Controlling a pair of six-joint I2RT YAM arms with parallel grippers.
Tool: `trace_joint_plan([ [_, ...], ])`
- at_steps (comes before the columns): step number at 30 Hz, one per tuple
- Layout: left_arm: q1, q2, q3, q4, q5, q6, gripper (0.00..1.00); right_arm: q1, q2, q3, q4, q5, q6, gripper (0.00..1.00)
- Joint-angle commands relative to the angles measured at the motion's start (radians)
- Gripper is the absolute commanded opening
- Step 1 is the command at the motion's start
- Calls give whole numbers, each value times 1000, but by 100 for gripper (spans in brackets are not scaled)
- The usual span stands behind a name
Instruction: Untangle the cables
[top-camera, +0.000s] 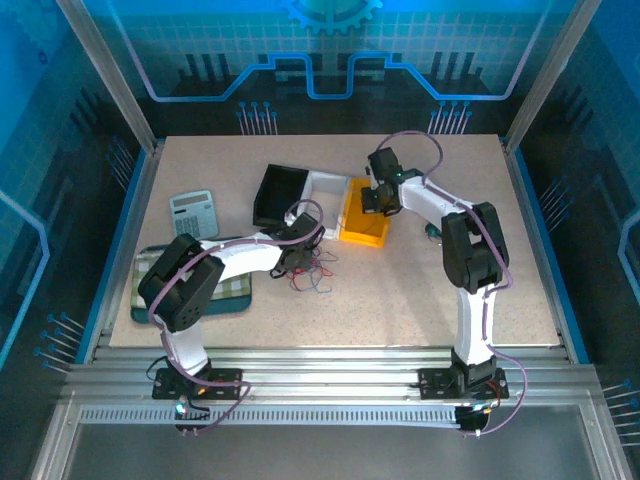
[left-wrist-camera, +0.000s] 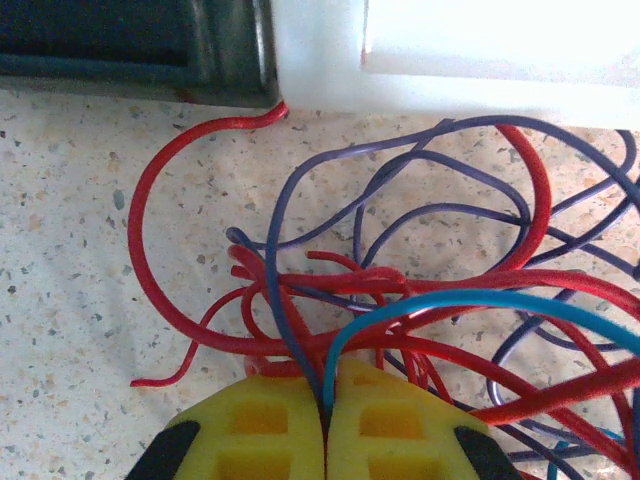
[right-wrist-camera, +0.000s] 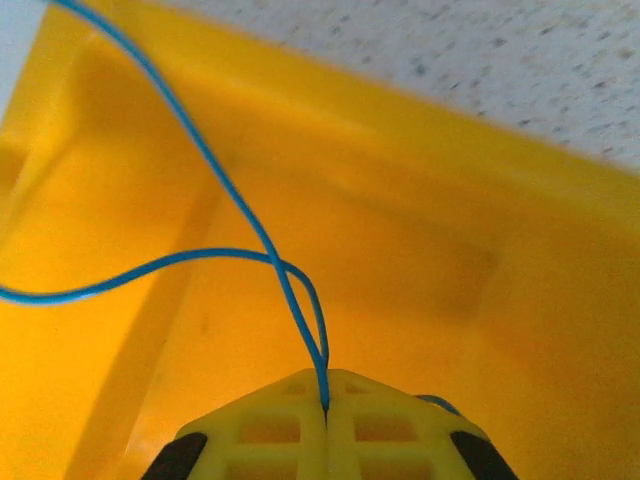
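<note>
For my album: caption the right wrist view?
Right gripper shut on a thin blue cable above the yellow bin.

Cables (top-camera: 315, 275): thin red, purple and blue wires lying in a loose knot of overlapping loops and curls on the speckled table (top-camera: 400, 290). A dark strand and a lighter blue one run out of the knot into the closed left gripper (left-wrist-camera: 325, 390). One separate blue cable (right-wrist-camera: 250, 235), crossing itself in a single loop, hangs over the yellow bin (right-wrist-camera: 420, 260), pinched in the closed right gripper (right-wrist-camera: 327, 390).

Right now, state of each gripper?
Left gripper: closed on cables in the tangle.
Right gripper: closed on a blue cable, over the yellow bin.
</note>
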Motion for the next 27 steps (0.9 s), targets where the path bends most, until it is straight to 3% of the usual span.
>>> trace_joint_plan([
  [1,-12,8,6,-53,11,-14,0,-39,47,86,-79,41,-19,0],
  [12,-13,8,19,-61,15,-3,0,-91,114,191,-155,91,-74,0],
  [18,-13,19,33,-63,11,-3,0,-63,52,132,-145,71,-62,0],
  [27,-13,40,52,-58,18,1,0,-11,33,101,-208,140,-38,0],
])
